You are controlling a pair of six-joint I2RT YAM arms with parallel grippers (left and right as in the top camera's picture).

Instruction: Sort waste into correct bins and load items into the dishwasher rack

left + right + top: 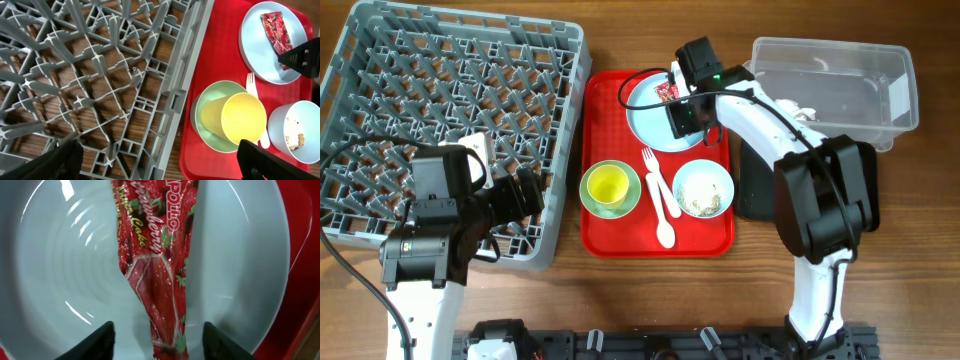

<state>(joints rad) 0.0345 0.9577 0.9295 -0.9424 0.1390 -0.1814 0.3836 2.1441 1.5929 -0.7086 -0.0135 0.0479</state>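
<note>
The red snack wrapper (155, 265) lies on the pale blue plate (55, 275) at the back of the red tray (620, 235). My right gripper (159, 342) is open just above the plate, its fingers either side of the wrapper's near end; it also shows in the overhead view (682, 112). My left gripper (160, 162) is open and empty over the front right edge of the grey dishwasher rack (450, 110). The yellow-green cup (607, 184) stands on its saucer. The bowl (704, 188) holds food scraps. The white fork (651, 175) and spoon (661, 210) lie between them. The tissue (804, 113) shows by the clear tub (840, 80).
The shallow black tray (758, 190) lies right of the red tray, partly under my right arm. The clear tub stands at the back right. The rack fills the left half of the table.
</note>
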